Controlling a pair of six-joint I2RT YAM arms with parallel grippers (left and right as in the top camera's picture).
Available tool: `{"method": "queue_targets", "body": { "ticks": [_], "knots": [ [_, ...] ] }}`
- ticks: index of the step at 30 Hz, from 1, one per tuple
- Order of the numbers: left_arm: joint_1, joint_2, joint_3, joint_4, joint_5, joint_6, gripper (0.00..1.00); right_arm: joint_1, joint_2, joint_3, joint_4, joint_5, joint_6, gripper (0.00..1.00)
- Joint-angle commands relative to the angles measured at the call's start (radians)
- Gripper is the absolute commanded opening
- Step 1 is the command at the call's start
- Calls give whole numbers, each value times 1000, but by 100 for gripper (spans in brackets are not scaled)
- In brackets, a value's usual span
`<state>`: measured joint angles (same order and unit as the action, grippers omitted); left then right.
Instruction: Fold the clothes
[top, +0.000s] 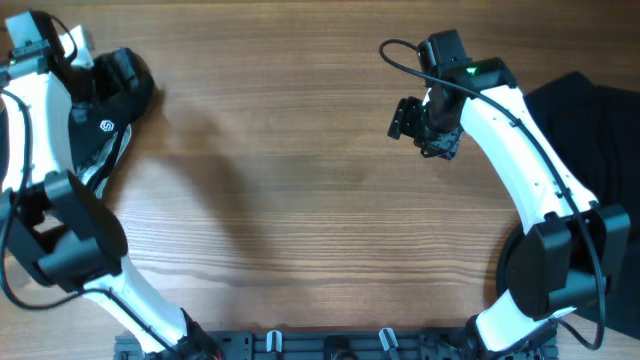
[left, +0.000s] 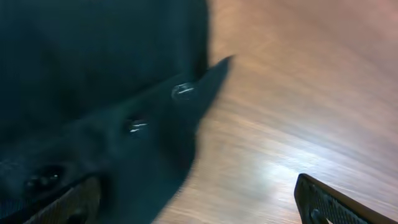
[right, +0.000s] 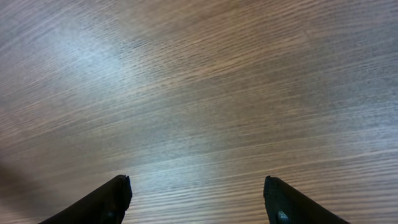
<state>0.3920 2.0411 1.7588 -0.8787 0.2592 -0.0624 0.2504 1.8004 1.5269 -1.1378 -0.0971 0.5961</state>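
One cam, L wrist, shows snaps (left: 183, 92) on black garment (left: 93, 56).

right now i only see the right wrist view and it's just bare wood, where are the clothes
Observer: A black garment lies at the far right of the overhead view, beyond the right arm.
Operator: anything on the other side
Observer: Yes, a second dark garment with a small white logo is bunched at the far left.
Operator: is the left hand gripping it
Observer: No. The left wrist view shows the left hand open, fingers well apart, with the cloth over one side.
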Motion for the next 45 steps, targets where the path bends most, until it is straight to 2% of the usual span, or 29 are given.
{"method": "queue_targets", "body": {
  "ticks": [1,5,10,12,17,21,29,32,36,38,41,42,45],
  "knots": [
    [118,35,-7,-38,-37,1,100,-3,-11,3,-8,-9,-18,73],
    [295,23,-6,-109,-48,-40,100,-3,-11,3,-7,-9,-17,73],
    [415,23,-7,-102,-49,-67,100,-3,-11,3,-7,-9,-18,73],
    [429,23,-7,-100,-43,-82,100,-3,-11,3,-8,-9,-17,73],
    [423,-53,-6,-78,191,-47,100,-3,-11,3,-5,-8,-17,73],
    [374,-130,-6,-56,216,-47,100,-3,-11,3,1,-9,-17,74],
    [243,-54,-9,-48,-69,-56,100,-3,-11,3,-7,-9,-17,74],
    [234,-1,-9,-50,-201,-124,100,-3,-11,3,-14,-9,-17,74],
    [234,11,-31,-29,-261,-156,100,-3,-11,3,-14,-9,-16,74],
    [230,20,-41,-16,-260,-155,92,-3,-11,3,-15,-10,-16,73],
    [230,45,-41,-19,-253,-155,59,-3,-11,3,-20,-10,-17,73],
    [230,45,-41,-19,-253,-155,54,-3,-11,3,-20,-10,-17,74],
    [254,39,-40,-32,-253,-155,21,-3,-11,3,-20,-9,-16,73]
  ]
}}
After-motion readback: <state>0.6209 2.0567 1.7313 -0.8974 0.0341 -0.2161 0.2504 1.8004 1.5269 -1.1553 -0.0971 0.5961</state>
